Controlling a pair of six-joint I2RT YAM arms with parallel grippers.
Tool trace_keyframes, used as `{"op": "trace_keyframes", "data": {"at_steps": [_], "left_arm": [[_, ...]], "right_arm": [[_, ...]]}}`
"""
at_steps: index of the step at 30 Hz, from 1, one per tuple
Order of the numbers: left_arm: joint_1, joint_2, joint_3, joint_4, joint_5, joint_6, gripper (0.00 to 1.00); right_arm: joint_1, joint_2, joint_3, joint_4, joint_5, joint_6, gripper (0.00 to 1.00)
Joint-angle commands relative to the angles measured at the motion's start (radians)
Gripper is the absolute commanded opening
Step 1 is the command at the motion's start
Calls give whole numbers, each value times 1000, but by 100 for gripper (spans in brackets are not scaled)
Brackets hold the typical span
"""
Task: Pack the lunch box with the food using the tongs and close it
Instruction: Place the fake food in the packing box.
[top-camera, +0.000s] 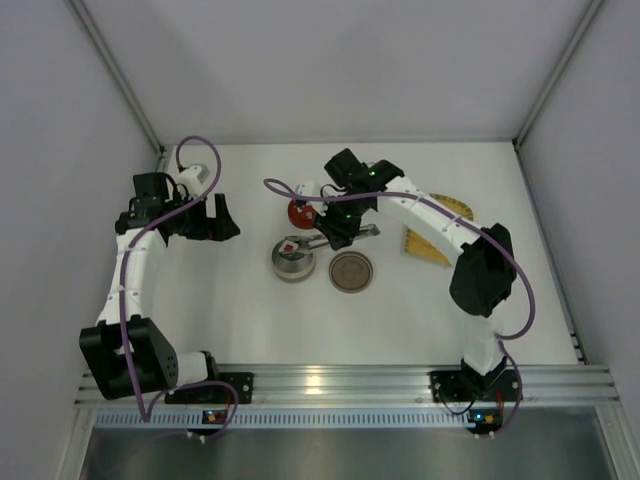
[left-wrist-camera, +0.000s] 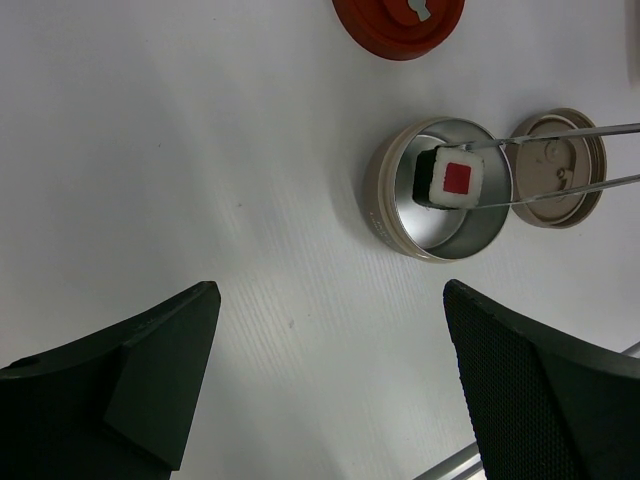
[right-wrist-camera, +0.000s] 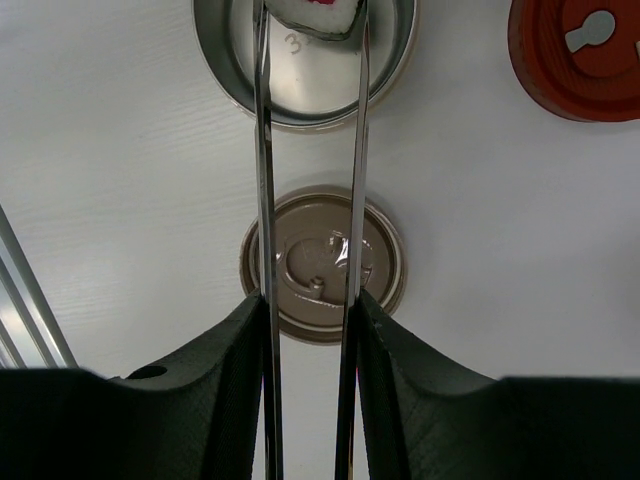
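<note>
Silver tongs (right-wrist-camera: 263, 200) sit in my right claw (right-wrist-camera: 308, 320). My two fingers are part way shut on the long thin arms, one finger on each side. That squeeze makes the far tips pinch.

Between the tips is a bit of food (left-wrist-camera: 457, 178). It is white with a black side and a red square on top. I hold it right over the inside of the open lunch tin (left-wrist-camera: 378, 205), in the middle of the table (top-camera: 250, 180). I cannot tell if it touches the bottom yet. I think the next thing is to let my squeeze go soft, so the bit drops in and stays.

My arm reaches in from the right, so the tongs pass over the tan lid (right-wrist-camera: 320, 270). The lid lies flat just right of the tin, close by so it is easy to put on at the end.

A red round thing (right-wrist-camera: 580, 50) sits just on the far side of the tin. A yellow mat (top-camera: 432, 245) lies well off to the right.

My left claw (left-wrist-camera: 330, 330) is wide open and holds nothing. It hangs well to the left of the tin, out of the way of the tongs. I think it waits there to help with the lid.
</note>
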Motion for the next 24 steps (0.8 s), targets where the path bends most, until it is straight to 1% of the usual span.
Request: {"op": "trace_keyframes", "data": {"at_steps": [1, 7, 14, 24], "left_arm": [[5, 1, 13, 32, 14, 6, 98], [3, 8, 1, 45, 12, 4, 98], [5, 13, -10, 62, 14, 1, 98], [5, 21, -11, 68, 17, 0, 98]], "right_arm": [[27, 15, 62, 78, -22, -20, 0], [32, 35, 56, 89, -22, -10, 0], [41, 0, -2, 145, -6, 3, 0], [48, 7, -34, 171, 4, 15, 0]]}}
